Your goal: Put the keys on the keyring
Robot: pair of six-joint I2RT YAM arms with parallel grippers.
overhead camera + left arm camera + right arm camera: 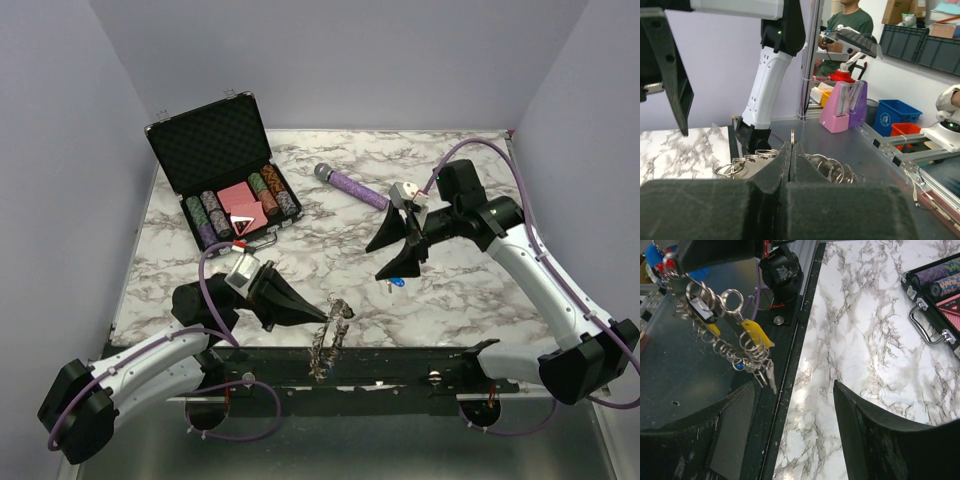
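Your left tool (318, 312) is clamped on the keyring (328, 340), holding it clear, likely for threading. Your right tool (375, 263) gapes empty, a blue key (397, 286) on the table (480, 290) well below its tips.

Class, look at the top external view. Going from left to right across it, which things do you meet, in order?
poker chip case → keyring → right gripper. The microphone and the left gripper are left out because they overlap the keyring's span.
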